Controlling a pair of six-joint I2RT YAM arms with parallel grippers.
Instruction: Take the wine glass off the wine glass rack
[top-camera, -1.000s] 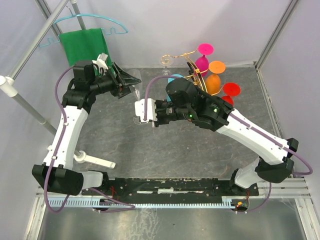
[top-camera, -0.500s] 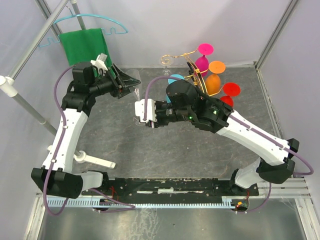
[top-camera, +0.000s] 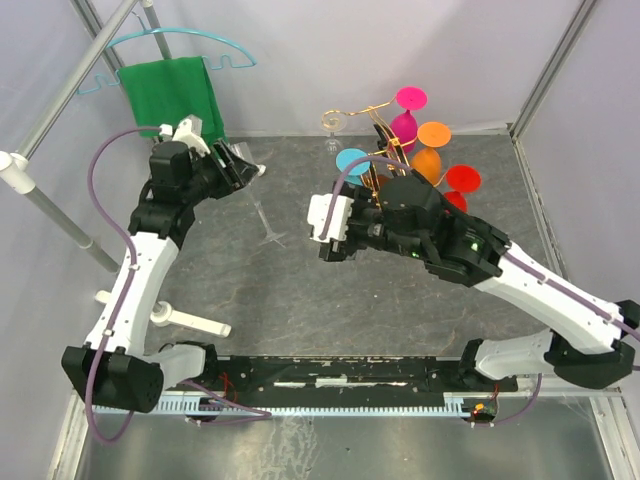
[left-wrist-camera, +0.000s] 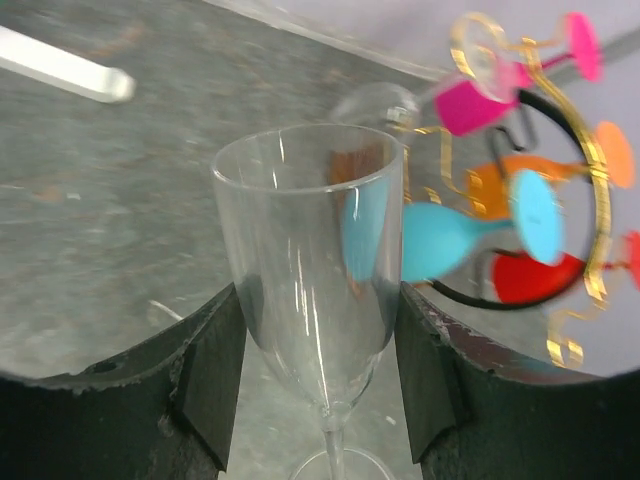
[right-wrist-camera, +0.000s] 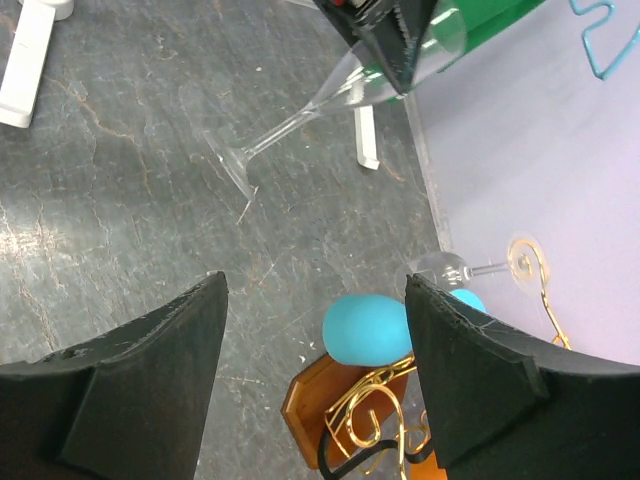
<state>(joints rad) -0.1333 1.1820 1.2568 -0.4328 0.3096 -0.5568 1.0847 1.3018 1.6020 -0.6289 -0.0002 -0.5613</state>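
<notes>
Left wrist view: left end effector (left-wrist-camera: 320, 350) clamped on the bowl of the clear wine glass (left-wrist-camera: 305, 250), fingers (left-wrist-camera: 210, 385) pressed to both sides. Held tilted, off the wine glass rack (right-wrist-camera: 365, 405) and well left of it, foot high over the grey table (top-camera: 300, 300). Right end effector (right-wrist-camera: 315, 370) spread wide, holding nothing, between glass and rack. Coloured glasses (top-camera: 430, 160) hanging on the rack.

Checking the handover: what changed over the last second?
The right gripper opened, letting go of the clear glass, and drew back toward the rack. The left gripper closed on its bowl and moved slightly leftward with it. Rack and coloured glasses stayed put.
</notes>
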